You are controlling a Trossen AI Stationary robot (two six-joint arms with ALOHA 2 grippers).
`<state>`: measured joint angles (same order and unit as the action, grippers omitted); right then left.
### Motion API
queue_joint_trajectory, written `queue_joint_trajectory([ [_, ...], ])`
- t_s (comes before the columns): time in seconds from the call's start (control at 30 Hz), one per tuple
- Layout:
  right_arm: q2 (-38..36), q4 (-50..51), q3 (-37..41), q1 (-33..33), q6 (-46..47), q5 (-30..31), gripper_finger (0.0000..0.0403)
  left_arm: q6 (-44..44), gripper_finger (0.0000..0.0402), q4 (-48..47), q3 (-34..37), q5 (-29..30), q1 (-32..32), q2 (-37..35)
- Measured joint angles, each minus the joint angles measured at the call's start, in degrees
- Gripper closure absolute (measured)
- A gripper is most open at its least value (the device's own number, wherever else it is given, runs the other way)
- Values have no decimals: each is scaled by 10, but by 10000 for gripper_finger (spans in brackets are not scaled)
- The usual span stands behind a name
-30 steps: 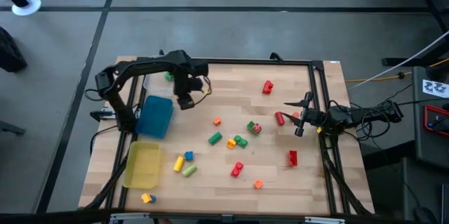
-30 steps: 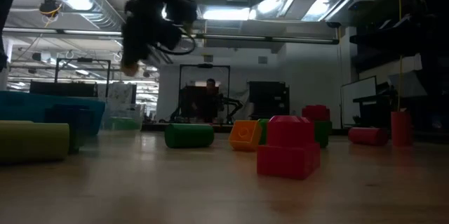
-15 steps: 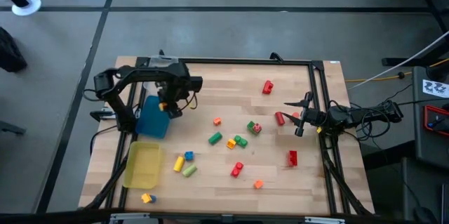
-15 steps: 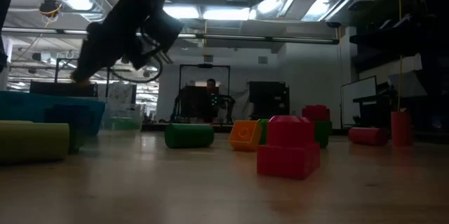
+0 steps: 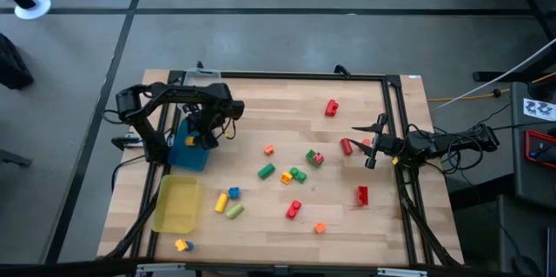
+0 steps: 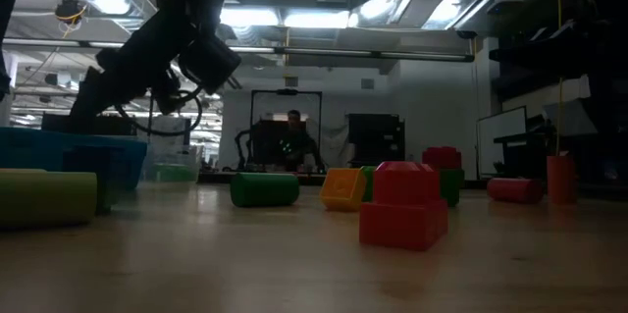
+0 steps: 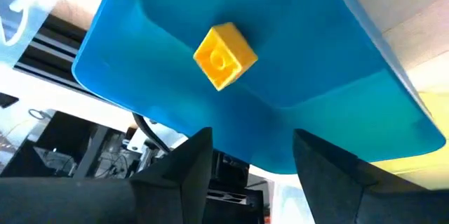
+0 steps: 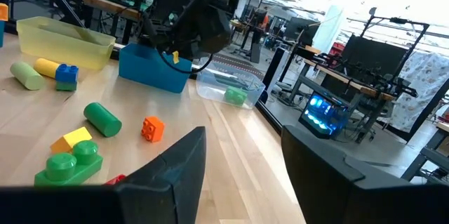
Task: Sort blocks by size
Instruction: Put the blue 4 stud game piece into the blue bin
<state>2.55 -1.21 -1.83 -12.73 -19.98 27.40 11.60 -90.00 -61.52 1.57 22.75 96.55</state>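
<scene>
We see the left gripper (image 5: 203, 131) over the blue tray (image 5: 193, 157) at the left side of the table (image 5: 347, 225). In its wrist view the two fingers stand apart with nothing between them, and a yellow cube (image 7: 224, 55) is just past them, inside the tray. We cannot tell if this cube is lying on the tray floor or falling. We think the gripper is placed there because this tray collects one size of block, so a piece let go from this position ends up inside the walls.

The right gripper (image 5: 372, 145) waits well above the table near the right edge of the table, just beside a red cylinder (image 5: 347, 146). Its jaws are open at a medium width and hold nothing.

Most blocks are not sorted yet. In the middle of the table lie an orange cube (image 5: 269, 149), a green cylinder (image 5: 266, 171) and a green brick (image 5: 298, 174). A red brick (image 5: 331, 108) lies near the far edge, and another red brick (image 5: 362, 194) lies at the right. The yellow tray (image 5: 178, 205) is at the near left, with a yellow and blue piece (image 5: 225, 198) beside it. The clear tray (image 8: 228, 87) holds one green block (image 8: 234, 95).

We judge the sorting is at an early stage, because so many pieces are spread on the table.
</scene>
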Motion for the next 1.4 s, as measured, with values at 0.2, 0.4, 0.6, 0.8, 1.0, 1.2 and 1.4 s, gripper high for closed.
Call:
queue_joint_trajectory([
  [0.2, 0, 0, 0, 0, 0, 0, 214, -15, 228, 1, -26, -3, -4, -10],
  [0.4, 0, 0, 0, 0, 0, 0, 214, 27, 230, 13, -60, -5, -27, -70],
  [0.6, 0, 1, 0, 0, 0, 0, 214, 131, 231, 53, -64, -10, -88, -145],
  [0.8, 0, 1, 0, 0, 0, 0, 214, 214, 231, 157, -64, -21, -181, -178],
  [1.0, 0, 1, 0, 0, 0, 0, 214, 229, 231, 234, -64, -22, -238, -175],
  [1.2, 0, 1, 0, 0, 0, 0, 214, 183, 231, 234, -64, -28, -252, -173],
  [1.4, 0, 1, 0, 0, 0, 0, 214, 169, 212, 235, -64, -33, -259, -166],
])
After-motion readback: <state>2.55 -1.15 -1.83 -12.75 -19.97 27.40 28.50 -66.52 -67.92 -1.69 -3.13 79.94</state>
